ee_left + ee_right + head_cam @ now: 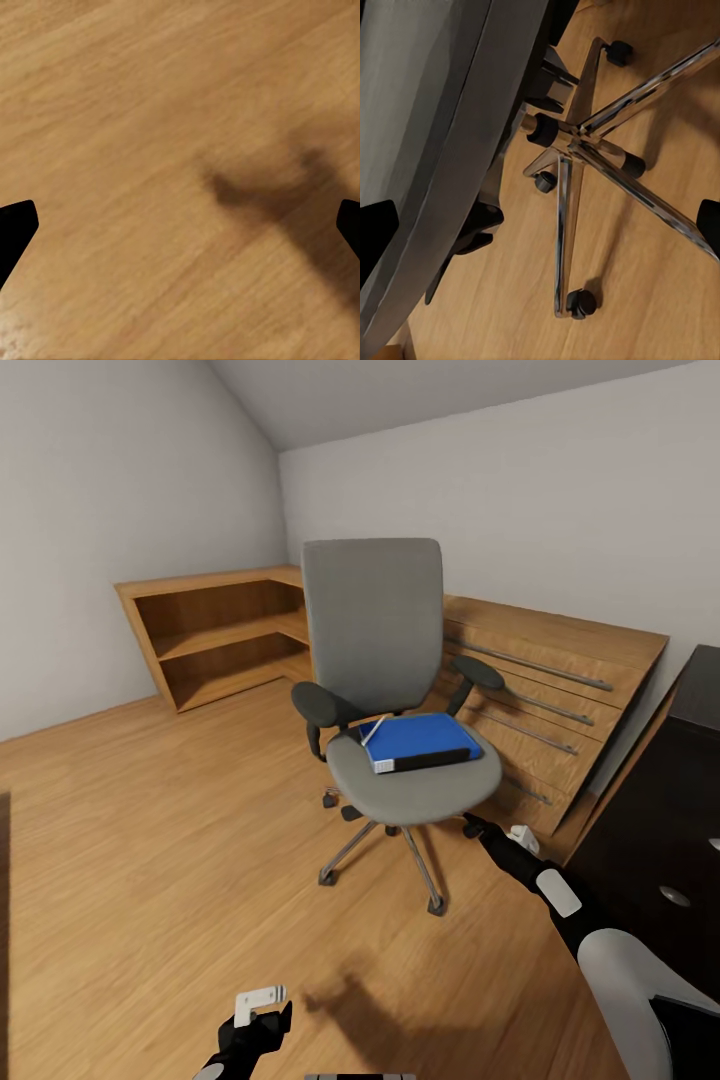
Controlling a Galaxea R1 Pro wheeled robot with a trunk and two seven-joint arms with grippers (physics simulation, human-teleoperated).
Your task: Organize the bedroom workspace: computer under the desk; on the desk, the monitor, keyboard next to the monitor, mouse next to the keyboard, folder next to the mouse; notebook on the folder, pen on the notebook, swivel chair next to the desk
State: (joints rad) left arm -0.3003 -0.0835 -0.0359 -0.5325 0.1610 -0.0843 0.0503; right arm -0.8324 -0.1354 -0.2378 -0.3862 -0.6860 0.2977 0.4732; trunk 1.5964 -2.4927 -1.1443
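Jaws of the right gripper (pixel 470 822) spread at the swivel chair (pixel 385 660) seat's edge; a nudge could roll it, sliding the folder (pixel 420 742) off; left gripper (pixel 262 1015) spread, idle.

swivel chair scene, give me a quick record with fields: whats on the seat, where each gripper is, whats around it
chair: grey swivel chair, upright on the wooden floor
on seat: blue folder, lying flat
right gripper: right gripper at the seat's front edge, fingers apart, holding nothing
left gripper: left gripper low over bare floor, fingers apart
behind chair: light wooden cabinets
desk: black desk on the robot's right
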